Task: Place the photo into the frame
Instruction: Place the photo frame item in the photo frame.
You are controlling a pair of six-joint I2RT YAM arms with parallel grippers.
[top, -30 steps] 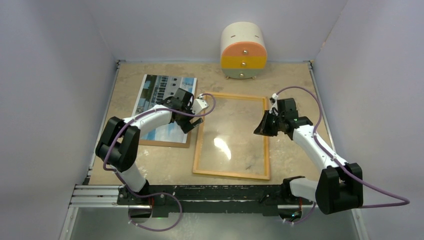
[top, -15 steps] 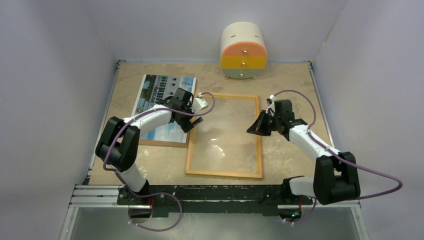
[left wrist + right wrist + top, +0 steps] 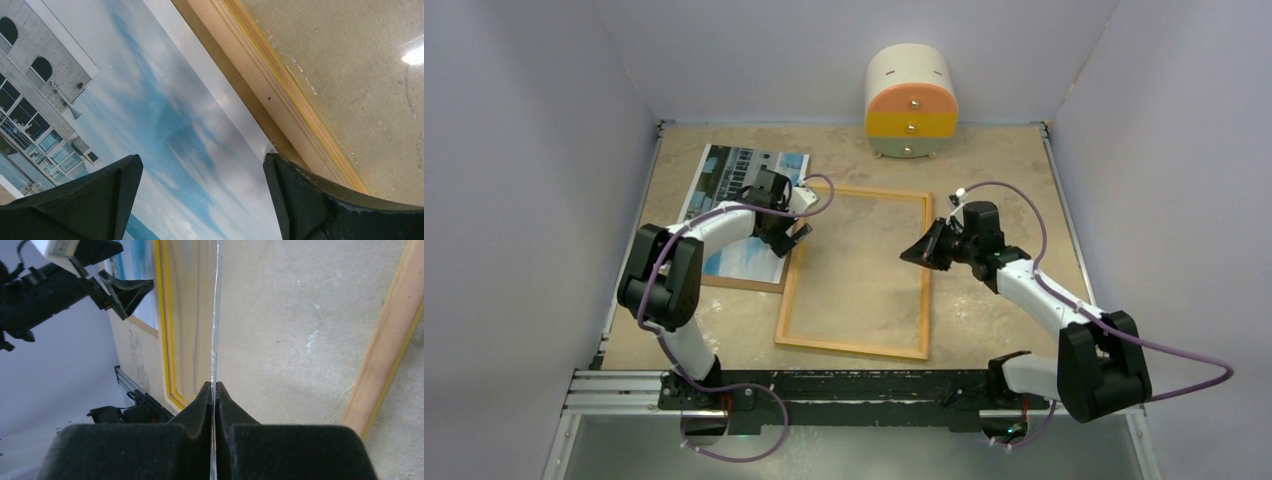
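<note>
So right now the photo (image 3: pixel 734 180) is lying face up on a brown backing board (image 3: pixel 744 284) on the left side of the table (image 3: pixel 1004 170). The frame (image 3: pixel 850 349) sits wood-side up just beside it, its left rail right along the board's edge. The left gripper (image 3: pixel 200 160) is spread as wide as it goes over the photo's right border, with nothing in it. The right gripper (image 3: pixel 212 390) is pinched shut on the edge of the glass pane (image 3: pixel 216 315) by the frame's right rail. My guess is the step is grabbing the print. The tricky bit is that it's glossy, thin and flat on the board, so I'd come in low at the white border and catch only the paper, not the board or the rail. The right side should just hold steady; glass won't forgive a twist.
</note>
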